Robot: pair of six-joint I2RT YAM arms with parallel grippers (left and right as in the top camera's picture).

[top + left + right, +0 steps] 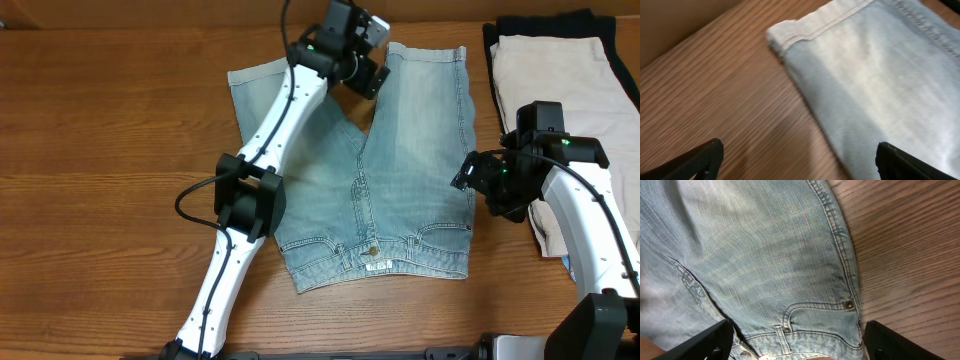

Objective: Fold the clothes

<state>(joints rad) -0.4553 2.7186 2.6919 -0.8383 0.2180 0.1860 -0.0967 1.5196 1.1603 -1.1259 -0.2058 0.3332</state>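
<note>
The light-blue denim shorts (400, 170) lie flat mid-table, with the waist and button toward the near edge and the leg hems toward the far edge. My left gripper (368, 70) hovers open above the gap between the two legs; its view shows a leg hem corner (790, 35) and bare wood below the gripper (799, 148). My right gripper (468, 178) stands open at the shorts' right side seam. In its view the gripper (797, 326) spans the pocket (820, 325) and waistband from above. Neither gripper holds anything.
Cream-white shorts (555, 80) lie on a black garment (545, 22) at the far right, just behind my right arm. Wooden table (100, 120) extends to the left of the denim. My left arm crosses the shorts' left leg.
</note>
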